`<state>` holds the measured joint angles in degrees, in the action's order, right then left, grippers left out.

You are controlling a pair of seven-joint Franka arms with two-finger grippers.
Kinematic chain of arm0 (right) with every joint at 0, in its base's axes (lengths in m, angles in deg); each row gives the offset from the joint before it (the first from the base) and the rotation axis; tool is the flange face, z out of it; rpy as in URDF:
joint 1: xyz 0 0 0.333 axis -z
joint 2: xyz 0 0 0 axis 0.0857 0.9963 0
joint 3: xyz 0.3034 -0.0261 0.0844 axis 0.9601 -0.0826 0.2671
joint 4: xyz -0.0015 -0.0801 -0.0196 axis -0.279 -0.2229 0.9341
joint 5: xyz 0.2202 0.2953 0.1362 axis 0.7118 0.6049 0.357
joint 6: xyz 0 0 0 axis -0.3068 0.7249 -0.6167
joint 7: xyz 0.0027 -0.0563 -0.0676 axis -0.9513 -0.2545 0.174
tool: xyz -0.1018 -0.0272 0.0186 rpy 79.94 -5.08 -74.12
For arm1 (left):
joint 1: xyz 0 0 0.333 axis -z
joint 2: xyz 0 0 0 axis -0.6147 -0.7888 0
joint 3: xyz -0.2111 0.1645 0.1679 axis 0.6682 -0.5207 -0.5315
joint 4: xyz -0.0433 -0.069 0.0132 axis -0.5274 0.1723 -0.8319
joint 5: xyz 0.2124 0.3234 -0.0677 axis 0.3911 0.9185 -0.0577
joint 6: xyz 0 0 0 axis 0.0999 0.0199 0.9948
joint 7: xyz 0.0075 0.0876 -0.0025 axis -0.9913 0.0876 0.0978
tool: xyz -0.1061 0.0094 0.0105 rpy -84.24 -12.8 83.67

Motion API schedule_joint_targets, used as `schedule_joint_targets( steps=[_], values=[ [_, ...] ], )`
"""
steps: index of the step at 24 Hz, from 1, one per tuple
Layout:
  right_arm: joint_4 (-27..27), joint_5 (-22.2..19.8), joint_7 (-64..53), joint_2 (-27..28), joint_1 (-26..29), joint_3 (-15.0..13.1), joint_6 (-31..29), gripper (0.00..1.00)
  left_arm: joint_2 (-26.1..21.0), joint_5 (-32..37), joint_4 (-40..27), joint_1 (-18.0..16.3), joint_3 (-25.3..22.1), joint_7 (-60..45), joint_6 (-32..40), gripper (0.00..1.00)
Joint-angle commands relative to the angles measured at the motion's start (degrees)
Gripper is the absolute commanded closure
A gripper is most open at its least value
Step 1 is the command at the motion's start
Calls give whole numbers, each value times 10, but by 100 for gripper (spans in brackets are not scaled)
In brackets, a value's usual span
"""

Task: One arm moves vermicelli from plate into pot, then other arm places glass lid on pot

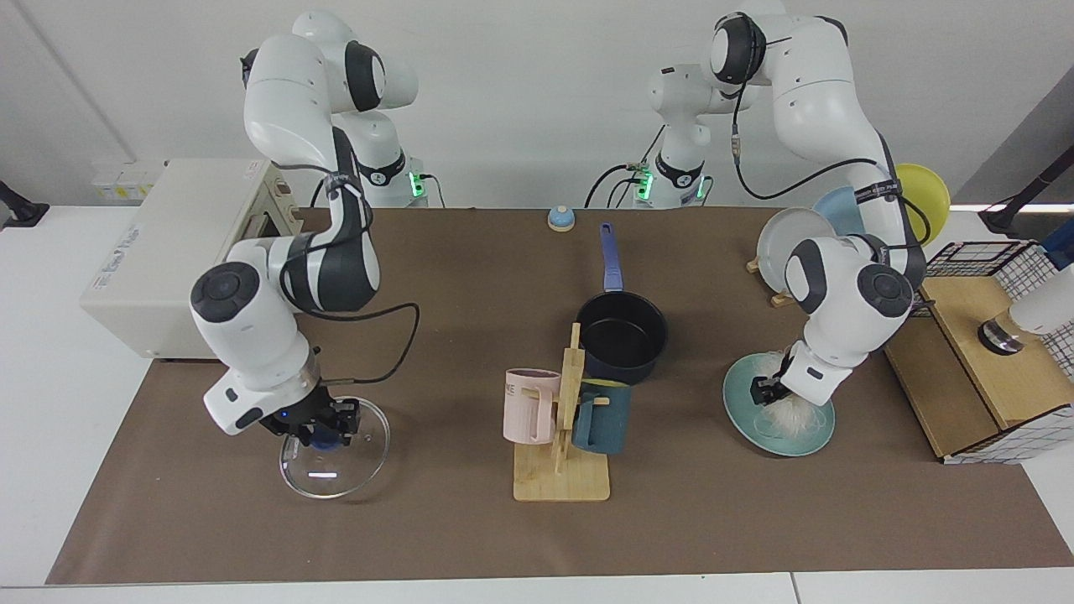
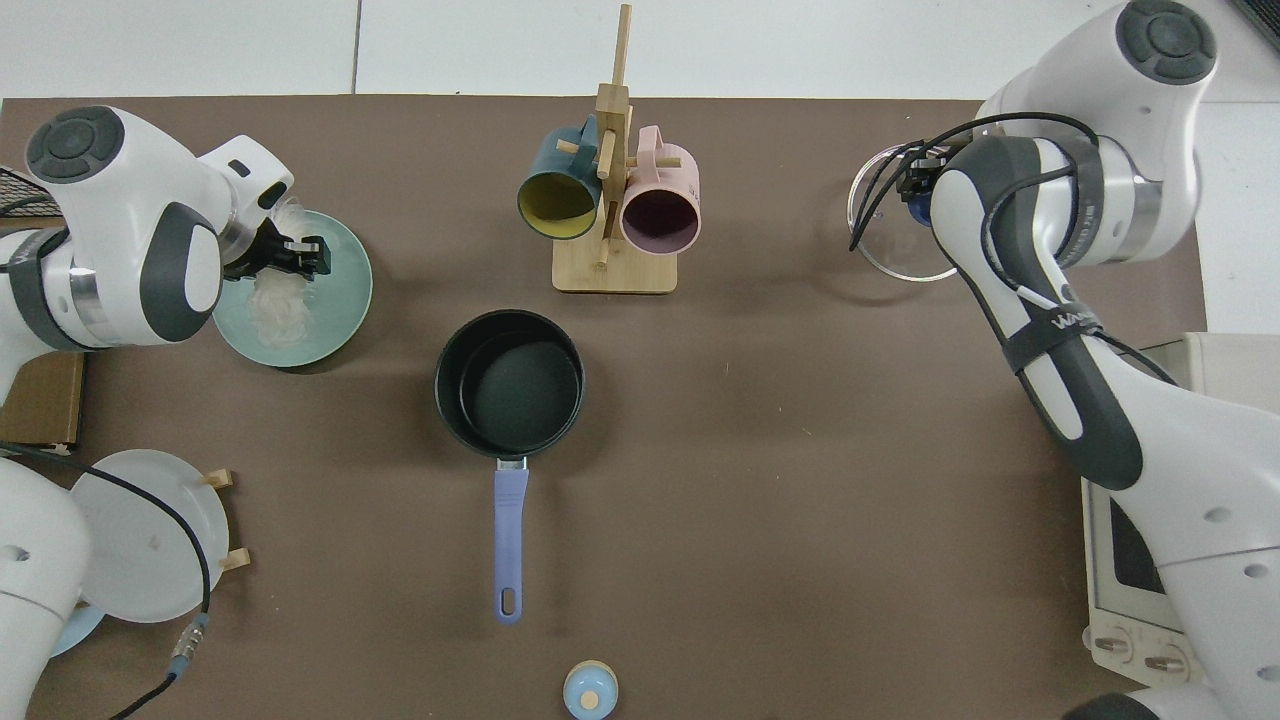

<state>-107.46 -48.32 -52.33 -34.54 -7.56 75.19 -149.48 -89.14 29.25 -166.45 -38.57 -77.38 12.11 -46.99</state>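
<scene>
1. Two robot arms.
2. Two mugs, pink mug and dark blue mug, on one wooden rack.
3. One pot.
4. One glass lid.
5. One teal plate.
6. One vermicelli bundle.

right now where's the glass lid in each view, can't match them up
Facing view: the glass lid is low at that view's left, tilted, its blue knob held in the right gripper.
Top view: the glass lid is at the upper right, partly hidden under that arm.
Shared landmark: the wooden mug rack with its pink and dark blue mugs, beside the pot.
</scene>
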Motion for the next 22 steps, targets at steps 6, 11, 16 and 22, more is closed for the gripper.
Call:
schedule_joint_targets(
  steps=[6,11,16,22],
  values=[
    [-217,14,-11,-225,14,4,62,100,86,12,6,7,0,-2,106,100],
    [-322,14,22,-316,-19,6,70,100,134,9,-14,10,1,-2,159,100],
    [-335,6,197,-329,-121,5,59,100,208,8,-82,13,0,-9,163,100],
    [-305,3,324,-305,-226,5,46,100,287,-2,-176,17,1,-23,152,100]
  ],
)
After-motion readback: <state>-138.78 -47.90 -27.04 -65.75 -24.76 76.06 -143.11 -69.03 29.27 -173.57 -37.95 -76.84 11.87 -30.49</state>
